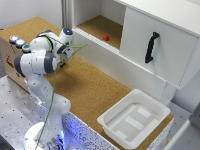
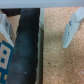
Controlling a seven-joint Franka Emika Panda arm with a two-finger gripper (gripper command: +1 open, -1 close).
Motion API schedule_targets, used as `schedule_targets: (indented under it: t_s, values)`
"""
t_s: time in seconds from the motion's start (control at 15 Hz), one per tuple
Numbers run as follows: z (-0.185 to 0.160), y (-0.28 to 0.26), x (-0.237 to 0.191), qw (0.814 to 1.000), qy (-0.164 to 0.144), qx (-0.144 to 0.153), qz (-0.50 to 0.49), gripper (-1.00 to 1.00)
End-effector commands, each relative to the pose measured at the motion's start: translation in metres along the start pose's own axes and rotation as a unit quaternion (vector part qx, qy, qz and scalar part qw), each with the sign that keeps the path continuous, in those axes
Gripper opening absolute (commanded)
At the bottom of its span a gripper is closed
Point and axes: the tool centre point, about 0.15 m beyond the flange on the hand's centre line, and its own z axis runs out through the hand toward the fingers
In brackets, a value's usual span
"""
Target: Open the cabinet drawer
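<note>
The white cabinet (image 1: 165, 15) stands at the back, with a cork-floored recess (image 1: 97, 26) and a big white door (image 1: 162, 47) bearing a black handle (image 1: 151, 47). The drawer (image 1: 120, 64) is in the wooden box with the buttons, at the exterior view's left; it looks flush and shut. My gripper (image 1: 62, 57) hangs over the cork table, right at the drawer's dark handle, toward the exterior view's left. In the wrist view the gripper (image 2: 37, 27) is open and empty, its fingers (image 2: 70, 30) wide apart over cork and a dark band (image 2: 27, 47). The cabinet does not show there.
A small red object (image 1: 106, 37) lies in the recess. A white plastic bin (image 1: 134, 117) sits on the cork table (image 1: 90, 90) toward the exterior view's right. A box with coloured buttons (image 1: 17, 42) stands by the arm's base side.
</note>
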Motion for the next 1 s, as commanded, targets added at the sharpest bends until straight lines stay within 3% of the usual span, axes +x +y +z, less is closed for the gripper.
schedule_targets:
  t_s: [0.0, 0.93]
  values:
    - [0.016, -0.005, 0.001, 0.999, 0.000, 0.041, -0.011, -1.00]
    - [0.011, -0.008, 0.014, 0.999, 0.000, 0.042, -0.033, -1.00]
